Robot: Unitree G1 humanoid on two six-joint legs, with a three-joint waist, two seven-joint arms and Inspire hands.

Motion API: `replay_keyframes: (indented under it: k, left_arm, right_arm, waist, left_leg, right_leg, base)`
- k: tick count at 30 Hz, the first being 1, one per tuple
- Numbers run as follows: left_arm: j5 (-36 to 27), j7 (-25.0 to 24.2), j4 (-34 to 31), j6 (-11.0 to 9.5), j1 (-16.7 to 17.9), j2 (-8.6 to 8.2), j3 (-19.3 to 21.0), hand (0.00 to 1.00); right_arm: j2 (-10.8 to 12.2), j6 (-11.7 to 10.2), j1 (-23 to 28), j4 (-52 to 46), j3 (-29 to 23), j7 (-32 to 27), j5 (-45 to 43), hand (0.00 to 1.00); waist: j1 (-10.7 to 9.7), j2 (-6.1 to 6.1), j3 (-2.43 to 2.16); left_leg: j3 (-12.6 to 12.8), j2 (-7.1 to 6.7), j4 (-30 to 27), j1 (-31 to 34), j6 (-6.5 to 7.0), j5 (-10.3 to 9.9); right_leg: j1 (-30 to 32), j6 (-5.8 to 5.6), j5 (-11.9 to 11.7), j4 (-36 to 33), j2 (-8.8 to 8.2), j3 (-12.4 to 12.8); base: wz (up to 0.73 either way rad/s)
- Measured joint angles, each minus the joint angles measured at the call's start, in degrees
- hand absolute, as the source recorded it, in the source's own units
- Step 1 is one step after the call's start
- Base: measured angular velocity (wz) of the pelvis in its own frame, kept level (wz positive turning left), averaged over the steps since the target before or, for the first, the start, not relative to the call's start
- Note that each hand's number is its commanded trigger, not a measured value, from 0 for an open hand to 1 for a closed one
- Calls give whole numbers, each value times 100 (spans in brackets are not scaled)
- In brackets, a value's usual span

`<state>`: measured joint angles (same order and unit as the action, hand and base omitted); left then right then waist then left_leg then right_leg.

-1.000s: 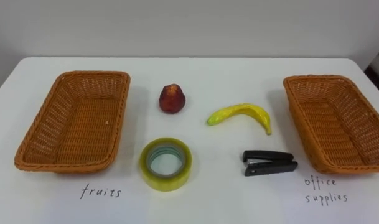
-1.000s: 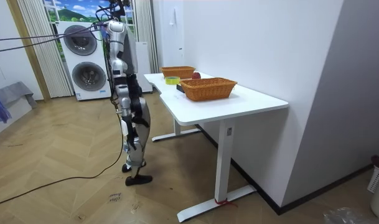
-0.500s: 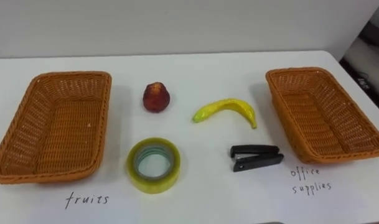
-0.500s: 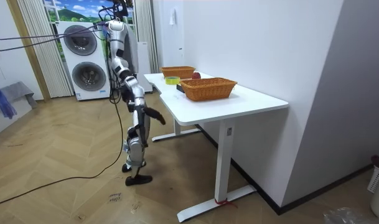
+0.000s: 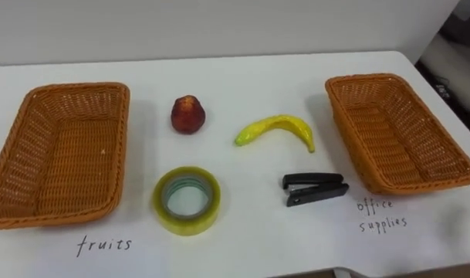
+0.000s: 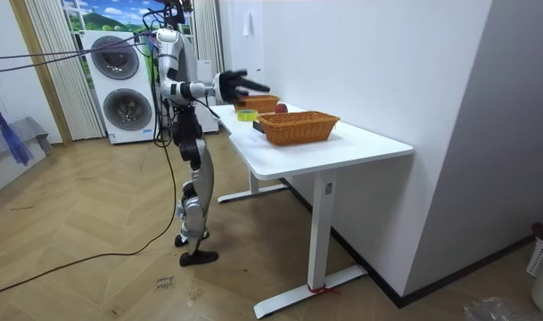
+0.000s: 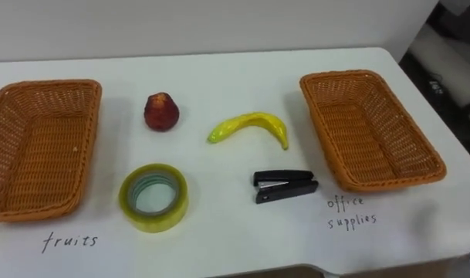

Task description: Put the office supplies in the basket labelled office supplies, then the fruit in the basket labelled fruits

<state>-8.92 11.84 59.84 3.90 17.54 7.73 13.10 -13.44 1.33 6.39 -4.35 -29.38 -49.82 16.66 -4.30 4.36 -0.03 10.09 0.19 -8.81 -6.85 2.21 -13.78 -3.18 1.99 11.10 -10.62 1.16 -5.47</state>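
Room view, left of centre: the robot stands at the long front side of the white desk (image 6: 342,143), in front of the washing machines (image 6: 119,85). Its right hand (image 6: 238,86) is held out level above the desktop, fingers spread wide and holding nothing.

Looking down from its head, two rectangular wicker baskets of tight brown weave sit at the frame's sides. The fruit basket (image 5: 61,154) is at the left and the office basket (image 5: 397,127) at the right, each with a handwritten label (image 5: 103,245) in front of it. Both are empty.

All four items lie on the bare desk between them:
- A dull red, rounded peach (image 5: 188,114) is at upper centre.
- A curved yellow banana (image 5: 275,130) is to its right.
- A glossy ring of yellowish tape (image 5: 184,226) lies flat at lower centre.
- A slim black stapler (image 5: 315,188) is just beside the office basket's front corner.
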Motion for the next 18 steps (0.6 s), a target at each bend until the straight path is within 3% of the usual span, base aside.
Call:
replay_keyframes:
  k: [3, 8, 18]
  left_arm:
    - [1, 16, 92, -46, 64, -13, -37, 0]
    - [71, 17, 238, -46, 25, -17, -159, 0]
    - [187, 14, 377, -67, -37, -65, -150, 0]
  right_arm:
    - [-1, -43, -20, -448, 142, 122, -432, 0]
    - [-3, -62, -255, -972, 621, 373, -1382, 0]
    - [-78, -45, -691, -1390, 1093, 1322, -1977, 0]
  waist:
    - [85, 91, 5]
    - [182, 40, 21]
    - [323, 11, -5]
  left_leg:
    - [-45, 19, -3, -18, -3, 1]
    - [-88, 7, -6, 2, 0, 3]
    - [-90, 22, -55, -39, -1, 2]
  right_leg:
    - [-10, 5, -3, -2, -1, -38]
    - [-57, -3, -9, -10, -17, -80]
    - [-76, 6, -15, -5, -17, -129]
  base:
    - [4]
    - [3]
    - [1]
